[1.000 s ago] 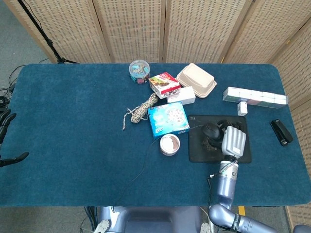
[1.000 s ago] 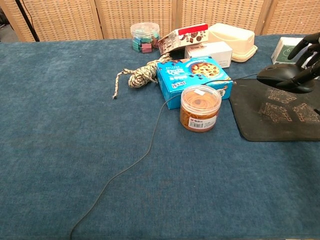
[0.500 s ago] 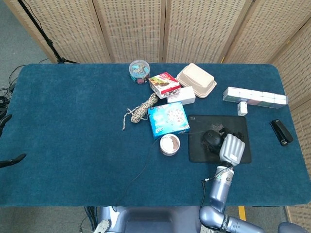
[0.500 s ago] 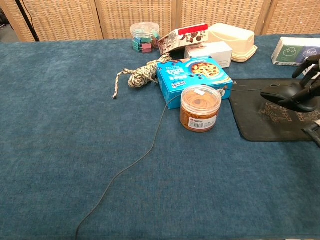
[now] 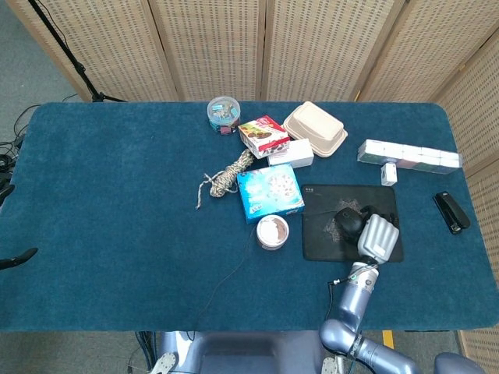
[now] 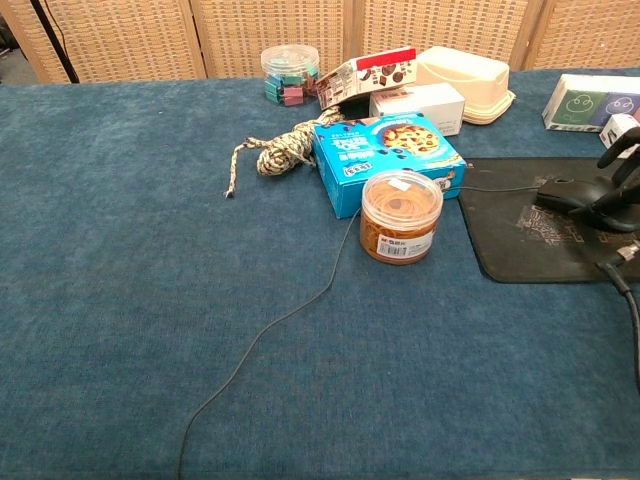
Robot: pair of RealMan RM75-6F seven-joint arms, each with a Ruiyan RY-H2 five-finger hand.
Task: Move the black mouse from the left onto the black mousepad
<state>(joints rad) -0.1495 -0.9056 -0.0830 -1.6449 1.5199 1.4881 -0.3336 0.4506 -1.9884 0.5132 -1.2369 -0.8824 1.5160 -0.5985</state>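
At the far left edge of the head view only dark fingertips of the left hand (image 5: pixel 17 255) show, over the blue-carpeted bench (image 5: pixel 117 234); whether it is open I cannot tell. Left of centre, the thin dark mouse cable (image 6: pixel 270 330) trails across the bench and passes just beside the round orange-filled plastic jar (image 6: pixel 400 216) and the blue cookie box (image 6: pixel 385 150). If the cable is drawn tight, I judge it could nudge the jar or tug the mouse back. At lower right, the black mouse (image 5: pixel 348 222) sits on the black rectangular mousepad (image 5: pixel 320 241), with the right hand (image 5: pixel 377 236) curled around it, apparently gripping. Letting go carelessly could drag the mouse off-centre.
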